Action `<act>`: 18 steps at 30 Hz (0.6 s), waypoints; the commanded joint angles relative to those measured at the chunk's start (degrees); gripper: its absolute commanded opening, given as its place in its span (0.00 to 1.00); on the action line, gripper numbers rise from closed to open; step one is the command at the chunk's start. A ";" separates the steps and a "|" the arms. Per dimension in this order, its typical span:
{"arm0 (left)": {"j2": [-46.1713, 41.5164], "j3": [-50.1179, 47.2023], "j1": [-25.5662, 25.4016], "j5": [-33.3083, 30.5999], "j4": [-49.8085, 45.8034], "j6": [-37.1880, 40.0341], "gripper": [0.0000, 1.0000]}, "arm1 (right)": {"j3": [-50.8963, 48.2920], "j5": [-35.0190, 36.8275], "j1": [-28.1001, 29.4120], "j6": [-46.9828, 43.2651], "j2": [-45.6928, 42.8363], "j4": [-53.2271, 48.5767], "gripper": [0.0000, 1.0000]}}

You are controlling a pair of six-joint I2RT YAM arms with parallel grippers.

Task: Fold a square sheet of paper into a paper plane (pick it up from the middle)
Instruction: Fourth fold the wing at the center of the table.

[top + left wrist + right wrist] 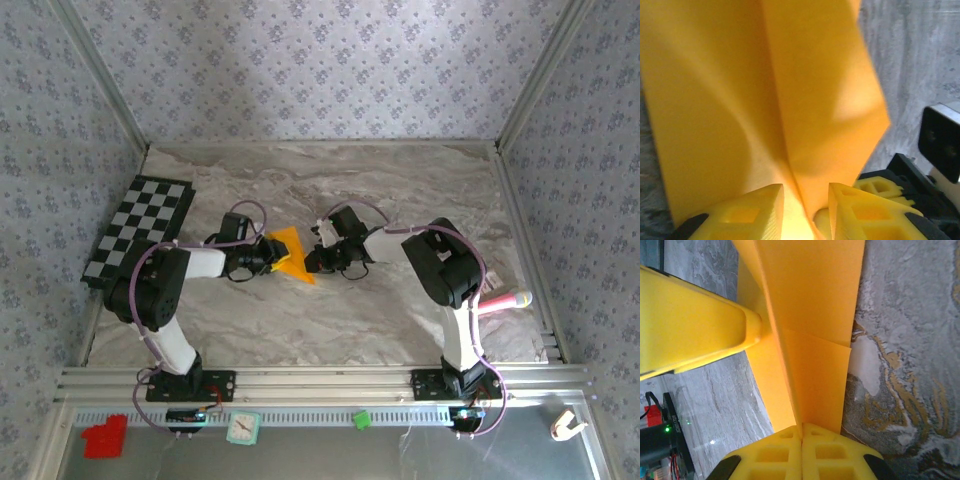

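**Overhead view.** The two arms meet near the middle of the tabletop (380,320), slightly toward its left edge. The orange paper sheet (290,250) sits between the two tools. It is creased into a pointed shape whose tip aims toward the near edge. The left tool (266,253) reaches the sheet from the left-edge side and the right tool (312,258) from the right-edge side. A black-and-white checkered mat (140,232) lies along the left edge, well apart from the sheet. A pink, stick-like object (505,299) lies near the right edge. A small red block (105,437) rests on the ledge in front of the arm bases, at the near left corner.

**Left wrist view.** The sheet stands as two orange panels that meet in a sharp crease. The crease runs down into the gap between the yellow fingers (757,212) of the left tool. The jaws are parted, with a clear gap on either side of the crease, so this tool is released rather than clamped. Whether either finger touches the paper cannot be told.

**Right wrist view.** The yellow fingers (835,452) of the right tool are pressed together with no gap. The folded edge of the sheet disappears into the seam between them, so this tool is clenched on the sheet. One yellow finger (695,335) of the left tool comes in from the side and touches the paper along the crease. The marbled tabletop is visible on both sides of the sheet.
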 commanded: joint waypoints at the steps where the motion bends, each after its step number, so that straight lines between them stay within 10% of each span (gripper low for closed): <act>1: 0.45 0.47 -0.55 -2.78 -4.83 1.69 0.30 | -2.94 3.04 -0.28 1.75 2.28 -2.38 0.05; 18: -1.97 0.40 -0.78 -1.79 -1.84 0.41 0.26 | -5.28 0.26 -1.86 7.08 2.54 1.37 0.04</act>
